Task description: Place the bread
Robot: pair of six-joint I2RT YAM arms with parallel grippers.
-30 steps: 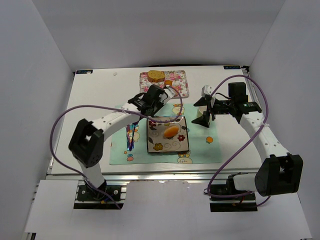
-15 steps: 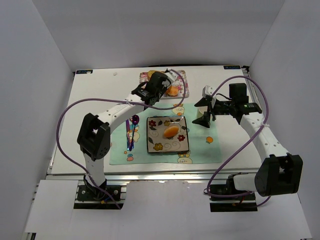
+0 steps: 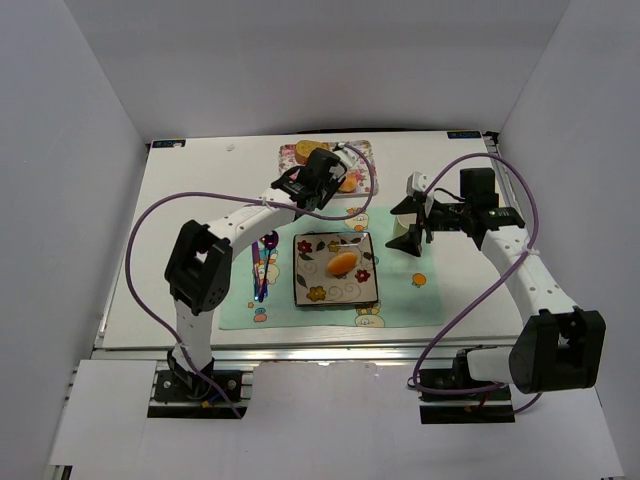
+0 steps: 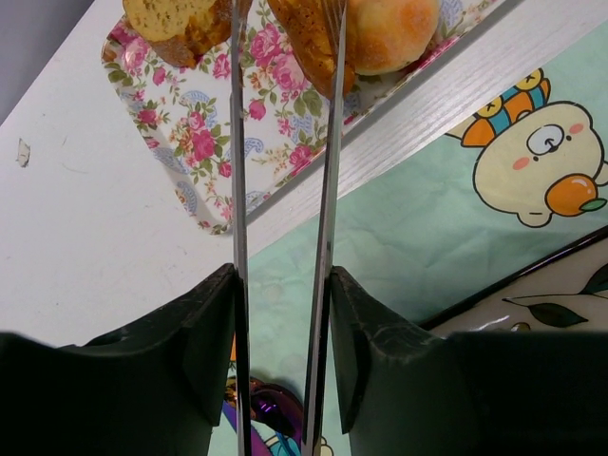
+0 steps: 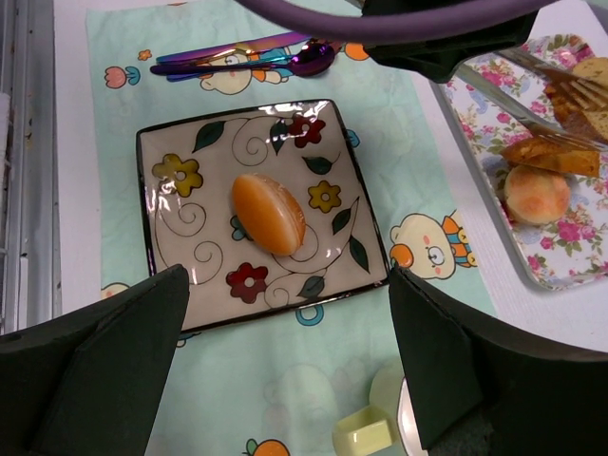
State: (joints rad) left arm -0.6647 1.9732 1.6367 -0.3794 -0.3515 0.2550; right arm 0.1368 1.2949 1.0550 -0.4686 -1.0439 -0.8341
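The left claw (image 4: 282, 285) reaches over the far side of the white table (image 4: 85, 218), gripping a pair of metal tongs (image 4: 235, 190). The two thin blades run out between its fingers and lie against their inner faces, so the claw stands partly apart and closed on the tool. The blades extend above a flowered tray (image 4: 190, 142) that carries the bread: a pale slice (image 4: 176, 19), a brown crust piece (image 4: 304, 38) and a round roll (image 4: 394, 28) packed close together. In the left wrist view the brown crust piece sits between the blades, whose tips run out of that frame; whether they pinch it cannot be told.

Nearer the arms, an oval roll (image 5: 269, 213) lies at the centre of a square plate (image 5: 190, 237) painted with leaves and flowers. The plate rests on a pale green cartoon placemat (image 4: 408, 218), with purple cutlery (image 5: 237, 57) lying on the mat beside it. The right claw (image 5: 287, 280) hangs to the right of the plate, spread wide and holding nothing.
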